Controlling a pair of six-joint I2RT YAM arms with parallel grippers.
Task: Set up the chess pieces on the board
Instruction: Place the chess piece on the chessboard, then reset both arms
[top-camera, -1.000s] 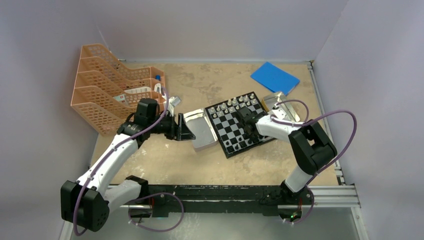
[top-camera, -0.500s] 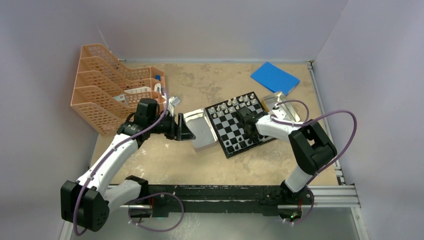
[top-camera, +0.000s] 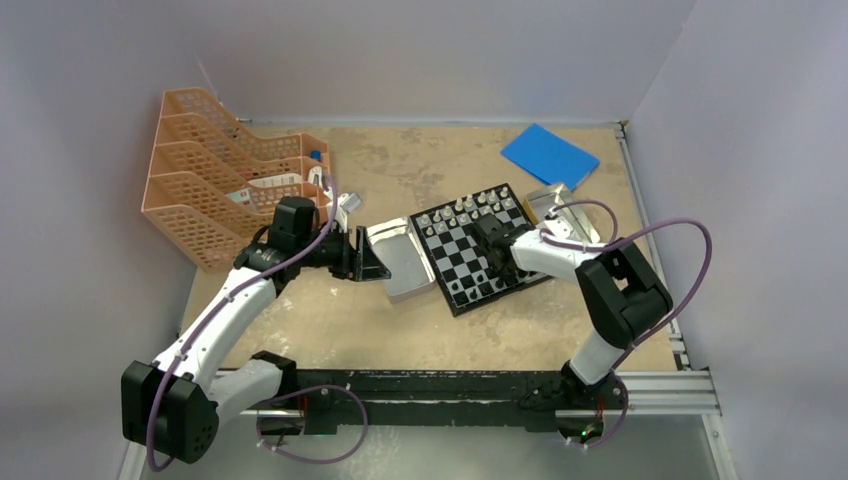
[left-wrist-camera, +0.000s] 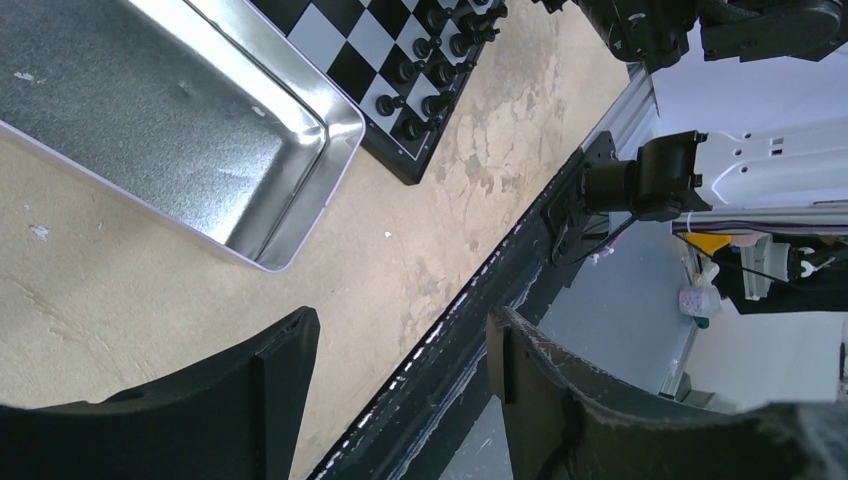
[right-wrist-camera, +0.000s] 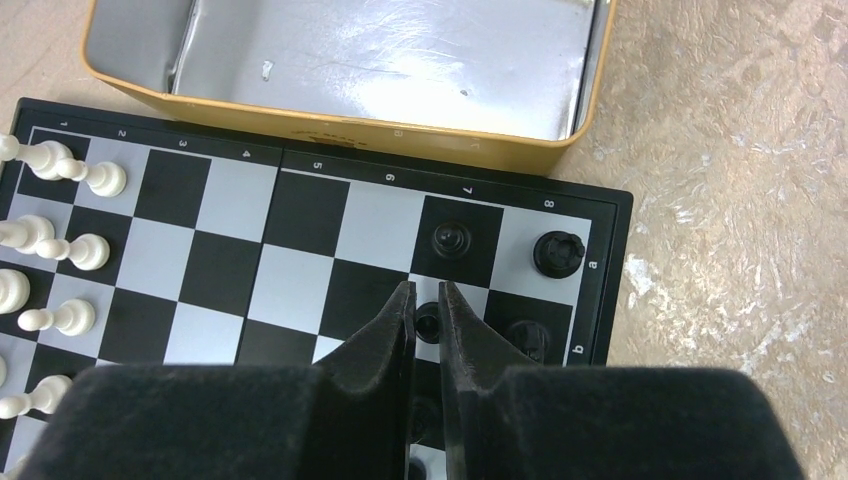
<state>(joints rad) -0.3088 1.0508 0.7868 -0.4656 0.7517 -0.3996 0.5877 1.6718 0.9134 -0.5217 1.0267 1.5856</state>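
Board: I see the board (top-camera: 452, 262), a small glossy checkered square with a black border. It lies skewed just right of the table's (top-camera: 400, 170) middle.
Chess pieces: white pieces (right-wrist-camera: 60, 170) stand in two rows along the board's far edge. Black pieces (left-wrist-camera: 420, 95) stand along its near edge.
Right arm: elbow folded by the table's right edge, forearm reaching left over the board.
Right gripper (right-wrist-camera: 425, 290): padded black fingers drawn nearly together, pinching a black pawn (right-wrist-camera: 428, 322) in the black side's second row.
Left arm: stretched out from the near-left corner, wrist turned right.
Left gripper (left-wrist-camera: 400, 320): fingers spread over bare, worn tan table.
Tins: left tin (left-wrist-camera: 150, 130) and right tin (right-wrist-camera: 350, 60), shiny metal with rounded corners, flank the board.
Wrist-only detail: my right wrist view shows numerals and letters on the border; the top view does not.
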